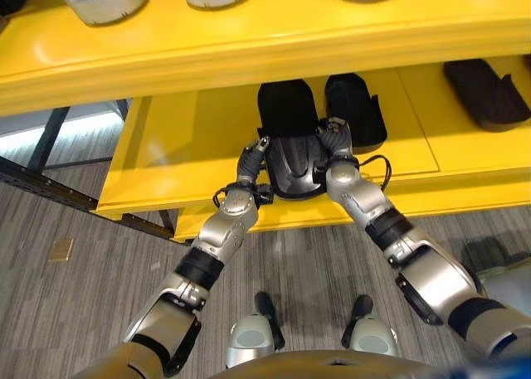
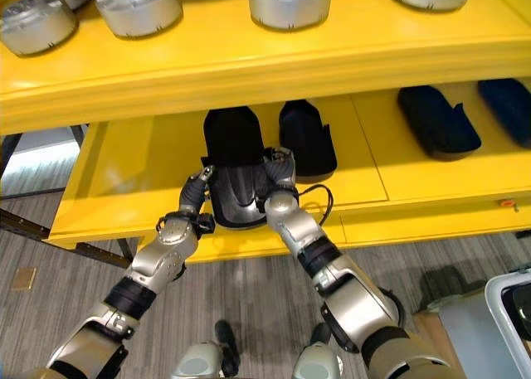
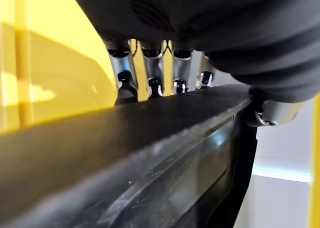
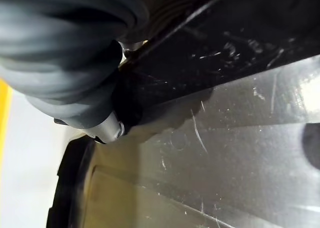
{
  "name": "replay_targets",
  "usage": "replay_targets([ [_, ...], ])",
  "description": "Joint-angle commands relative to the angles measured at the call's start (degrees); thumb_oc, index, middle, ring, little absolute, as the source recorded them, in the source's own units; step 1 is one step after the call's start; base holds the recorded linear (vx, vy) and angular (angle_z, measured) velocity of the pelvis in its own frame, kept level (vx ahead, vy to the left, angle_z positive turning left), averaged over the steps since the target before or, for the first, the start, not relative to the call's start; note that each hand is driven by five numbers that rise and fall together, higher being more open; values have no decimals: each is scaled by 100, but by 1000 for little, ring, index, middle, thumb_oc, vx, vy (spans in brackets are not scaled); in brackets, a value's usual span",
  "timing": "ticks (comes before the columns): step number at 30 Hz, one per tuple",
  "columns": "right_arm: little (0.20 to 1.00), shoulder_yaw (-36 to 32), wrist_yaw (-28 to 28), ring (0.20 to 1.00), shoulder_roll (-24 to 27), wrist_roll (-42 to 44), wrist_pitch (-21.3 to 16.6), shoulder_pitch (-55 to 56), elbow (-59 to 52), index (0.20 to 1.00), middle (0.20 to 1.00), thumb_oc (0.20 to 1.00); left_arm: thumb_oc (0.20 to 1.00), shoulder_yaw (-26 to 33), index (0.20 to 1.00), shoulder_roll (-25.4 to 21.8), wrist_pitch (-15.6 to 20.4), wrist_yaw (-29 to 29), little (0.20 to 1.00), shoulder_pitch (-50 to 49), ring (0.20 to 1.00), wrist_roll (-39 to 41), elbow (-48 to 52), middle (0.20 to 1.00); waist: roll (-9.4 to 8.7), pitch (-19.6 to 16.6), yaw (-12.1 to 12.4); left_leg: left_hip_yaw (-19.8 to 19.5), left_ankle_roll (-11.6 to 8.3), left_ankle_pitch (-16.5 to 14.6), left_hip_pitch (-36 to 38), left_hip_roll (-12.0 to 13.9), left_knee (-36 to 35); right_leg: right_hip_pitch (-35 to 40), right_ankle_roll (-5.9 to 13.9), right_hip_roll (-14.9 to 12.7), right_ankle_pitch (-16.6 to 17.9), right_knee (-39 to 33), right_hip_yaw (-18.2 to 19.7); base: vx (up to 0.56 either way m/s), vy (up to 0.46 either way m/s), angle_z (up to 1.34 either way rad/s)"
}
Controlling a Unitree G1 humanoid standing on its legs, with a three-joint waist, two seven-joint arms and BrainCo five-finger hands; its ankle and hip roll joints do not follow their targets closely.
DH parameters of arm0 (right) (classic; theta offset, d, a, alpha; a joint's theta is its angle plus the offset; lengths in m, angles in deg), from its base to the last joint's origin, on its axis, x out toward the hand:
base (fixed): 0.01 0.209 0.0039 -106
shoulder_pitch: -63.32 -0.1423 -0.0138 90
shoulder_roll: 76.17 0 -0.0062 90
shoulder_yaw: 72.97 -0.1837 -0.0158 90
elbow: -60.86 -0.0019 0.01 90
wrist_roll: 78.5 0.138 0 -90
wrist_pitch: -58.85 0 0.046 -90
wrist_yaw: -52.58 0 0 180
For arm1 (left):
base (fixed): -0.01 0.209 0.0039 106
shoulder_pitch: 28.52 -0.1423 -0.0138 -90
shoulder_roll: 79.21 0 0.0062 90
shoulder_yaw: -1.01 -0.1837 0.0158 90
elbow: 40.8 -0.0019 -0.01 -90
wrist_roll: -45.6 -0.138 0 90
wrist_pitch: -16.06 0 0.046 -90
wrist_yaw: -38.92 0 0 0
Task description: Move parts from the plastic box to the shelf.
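The right hand is in plain view, gripping the right edge of the black part. Silver parts on the upper shelf are cut off by the top edge.

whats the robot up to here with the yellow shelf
The robot holds a black part between both hands at the front edge of the lower yellow shelf. The left hand grips its left side and the right hand its right. More black parts already lie on that shelf, and silver round parts sit on the shelf above.
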Motion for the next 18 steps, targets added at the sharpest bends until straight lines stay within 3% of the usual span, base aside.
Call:
replay_targets([
  [1,200,-137,-111,200,-203,107,-296,-819,171,200,200,200,200,-79,200,64,896,-122,200,788,200,-30,445,200,-74,78,168,-229,-241,-179,-19,133,212,-83,115,-4,-443,351,232,-154,97,-6],
  [8,200,127,-215,200,-180,366,-347,-776,121,200,200,200,200,-175,200,44,932,-135,200,896,200,-194,288,200,-188,129,143,-163,-61,-395,-33,57,511,-94,165,-138,-536,616,289,2,115,-4],
  [10,200,125,-169,200,-259,422,-357,-430,-18,200,200,200,200,-246,200,94,706,-33,200,688,200,-214,416,200,-240,47,190,-79,126,-538,148,-21,610,51,212,-307,-582,913,130,219,120,-11],
  [13,200,97,-127,200,-449,396,-425,-137,-198,200,200,200,200,-275,200,148,521,88,200,523,200,-422,546,200,-292,-41,232,-99,246,-640,319,-120,617,157,263,-363,-534,972,120,206,-3,-10],
  [18,200,105,-31,200,-678,341,-555,-184,-179,200,200,200,200,-275,200,233,329,140,200,385,200,-522,674,200,-334,-87,342,-90,181,-633,347,-114,617,372,319,-198,-463,573,134,55,-60,-2],
])
